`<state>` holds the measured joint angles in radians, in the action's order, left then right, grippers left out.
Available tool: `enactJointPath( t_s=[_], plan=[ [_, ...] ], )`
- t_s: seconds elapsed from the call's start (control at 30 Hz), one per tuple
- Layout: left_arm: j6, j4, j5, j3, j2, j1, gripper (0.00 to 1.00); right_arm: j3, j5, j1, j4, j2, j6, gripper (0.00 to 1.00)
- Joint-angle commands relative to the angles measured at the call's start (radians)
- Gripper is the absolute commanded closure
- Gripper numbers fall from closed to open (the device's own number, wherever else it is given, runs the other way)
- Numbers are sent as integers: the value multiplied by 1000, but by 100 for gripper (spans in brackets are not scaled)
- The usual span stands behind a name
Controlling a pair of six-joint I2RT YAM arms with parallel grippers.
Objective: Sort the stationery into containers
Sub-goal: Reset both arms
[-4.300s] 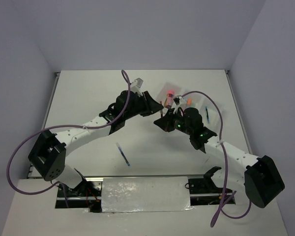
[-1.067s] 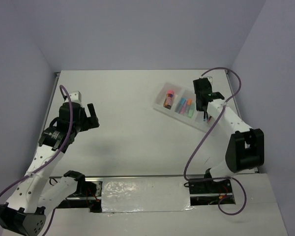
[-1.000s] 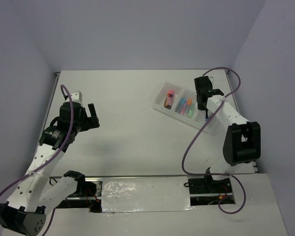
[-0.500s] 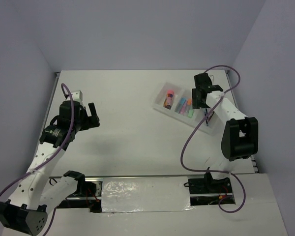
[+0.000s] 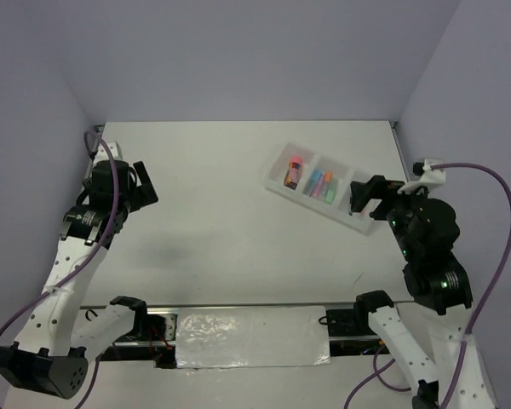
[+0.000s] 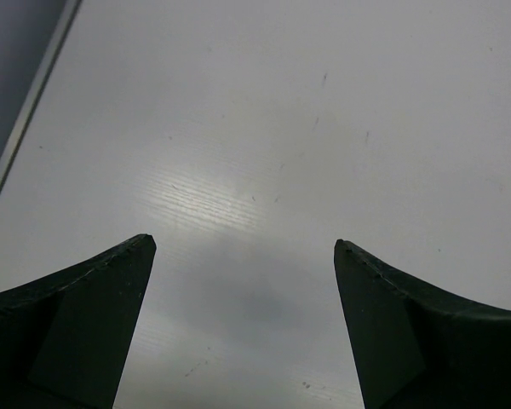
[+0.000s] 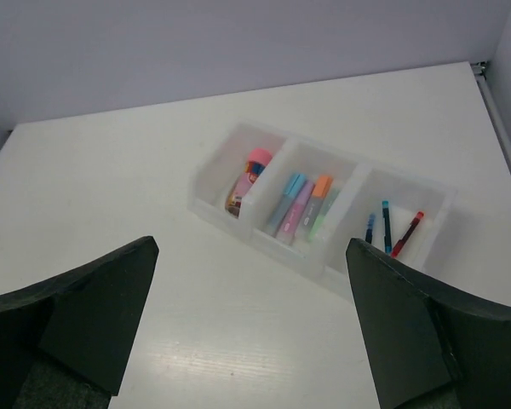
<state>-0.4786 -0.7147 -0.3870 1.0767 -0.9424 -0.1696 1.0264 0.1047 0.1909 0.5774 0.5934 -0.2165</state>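
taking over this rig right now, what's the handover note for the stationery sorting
Left gripper: open, empty, over bare table on the left side.
Right gripper: open, empty, raised on the near side of the tray.
Things: brown cylinder with pink cap in the tray's left compartment, markers in the middle one, pens in the right one.
Done: all stationery in view sits in the tray, sorted by kind.
Left: probably nothing; no loose item shows outside the tray.

It looked like a robotics lab cell: a white table (image 5: 221, 213) boxed in by plain pale walls (image 5: 238, 51), with a left arm (image 5: 64, 264) and right arm (image 5: 426, 230) trailing purple cables (image 5: 468, 164), bolted along its near edge
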Motion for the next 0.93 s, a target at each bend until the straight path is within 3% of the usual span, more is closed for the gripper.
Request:
enactJointPath(
  t_s=[0.0, 0.23, 0.4, 0.9],
  plan=[
    [-25, -26, -121, 54, 31, 10, 1, 26, -33, 1, 137, -39, -12, 0],
    [-32, -58, -161, 62, 175, 10, 1, 70, -97, 18, 260, -205, 3, 0],
    [-22, -77, -132, 34, 298, 10, 1, 106, 4, 18, 395, -311, 61, 0],
    [-34, -68, -125, -20, 329, 10, 1, 98, -3, 25, 400, -305, 66, 0]
  ],
)
